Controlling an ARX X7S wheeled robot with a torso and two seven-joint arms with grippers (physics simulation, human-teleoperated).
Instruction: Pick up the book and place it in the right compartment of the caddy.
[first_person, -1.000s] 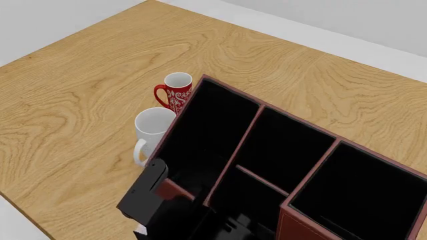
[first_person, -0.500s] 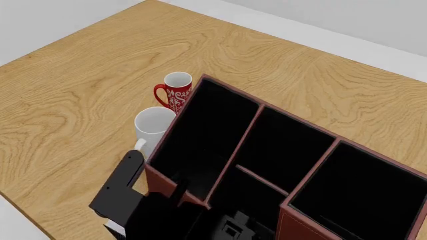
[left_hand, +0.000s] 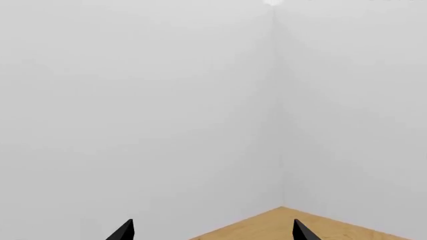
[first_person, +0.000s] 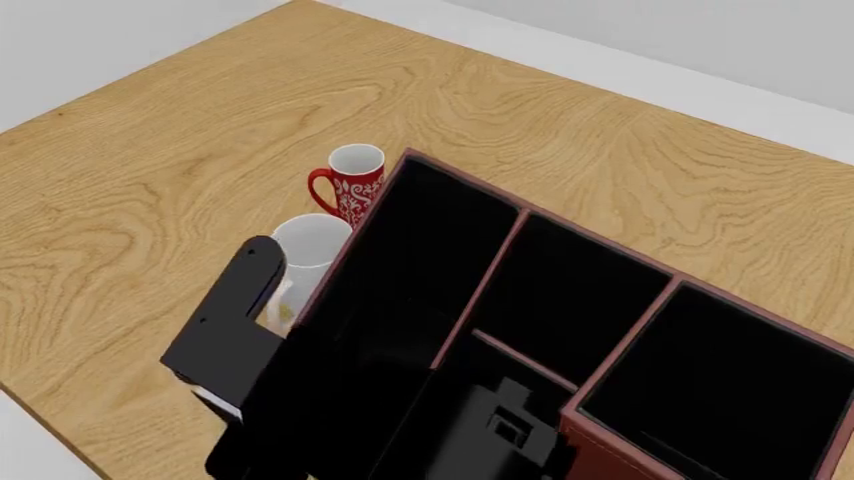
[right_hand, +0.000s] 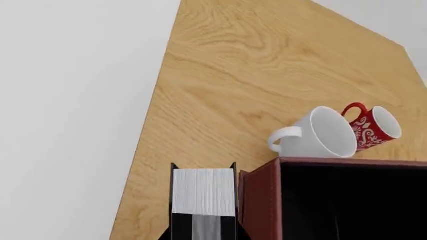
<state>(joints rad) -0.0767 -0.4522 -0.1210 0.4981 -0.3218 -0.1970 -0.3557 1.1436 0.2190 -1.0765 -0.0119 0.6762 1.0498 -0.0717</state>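
- Holding clear of the table (first_person: 147, 170), the book (first_person: 230, 322) hangs tilted outside the caddy's (first_person: 529, 214) left wall, by its near left corner. In the head view the right gripper overlaps the white mug (first_person: 310, 240).
- The right arm in the head view runs from the near edge up and away toward the white mug. The gripper's flat black body faces up and left.
- In the right wrist view the white page edges are dead centre between the gripper's two black fingers, just beside the caddy's reddish-brown corner wall. I can't tell whether book and wall touch.
- Key relation: the right compartment (first_person: 731, 385) lies well apart from the book, on the far right end of the caddy. The long narrow compartment and the divided middle ones sit between them, so I judge the book has to travel right across the whole box, high enough to clear the taller walls.
- The right arm (first_person: 400, 425) carries it. The right gripper's own fingers show on either side of the book, and with the book airborne and centred on that wrist camera I judge it clamped on the book.
- Left gripper (left_hand: 212, 233): tips spread wide with nothing between them, pointed at a bare wall and a table corner. It is out of play.
- The red mug (first_person: 354, 185) stands beyond the white one, beside the caddy and off the likely route.
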